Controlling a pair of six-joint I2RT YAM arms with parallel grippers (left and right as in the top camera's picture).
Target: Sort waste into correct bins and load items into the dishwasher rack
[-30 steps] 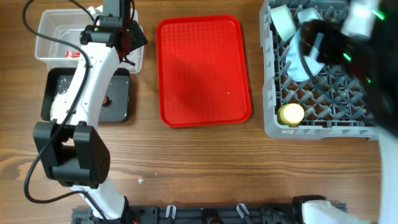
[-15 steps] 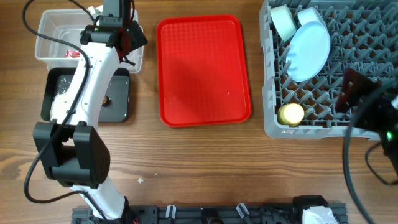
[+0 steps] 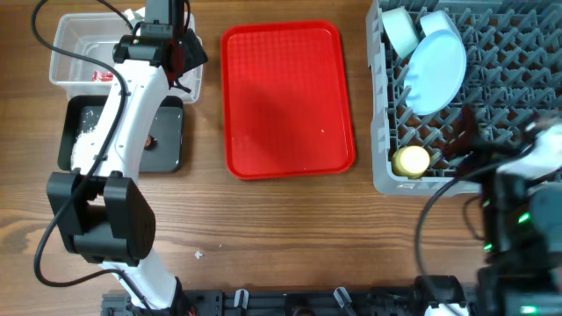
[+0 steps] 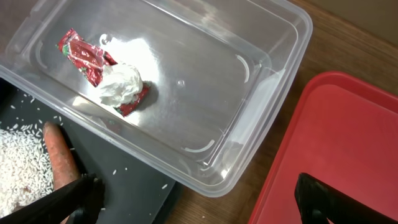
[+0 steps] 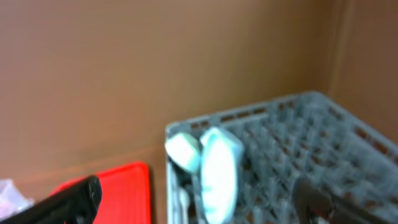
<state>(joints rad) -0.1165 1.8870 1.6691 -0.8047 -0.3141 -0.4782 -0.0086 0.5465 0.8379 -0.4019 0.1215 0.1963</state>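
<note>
My left gripper (image 4: 199, 208) is open and empty, hovering over the near corner of the clear tub (image 4: 261, 37); in the overhead view it (image 3: 182, 54) is at the tub's right end. A crumpled red-and-white wrapper (image 4: 106, 78) lies in the tub. An orange carrot piece (image 4: 60, 163) and white rice (image 4: 17, 171) lie in the black tray (image 4: 140, 183). My right gripper (image 3: 458, 140) is open and empty at the front of the grey rack (image 3: 509, 53), which holds a pale-blue plate (image 3: 436, 63), a pale bowl (image 3: 399, 31) and a yellow cup (image 3: 411, 161).
The flat red tray (image 3: 287, 98) lies between the bins and the rack. A brown lump (image 3: 152, 140) sits in the black tray (image 3: 171, 123). A small white scrap (image 3: 198, 255) lies on the table near the front. The right wrist view is blurred.
My right arm has pulled back from over the rack toward the front right, uncovering the plate standing in the rack. The left arm has not moved.
</note>
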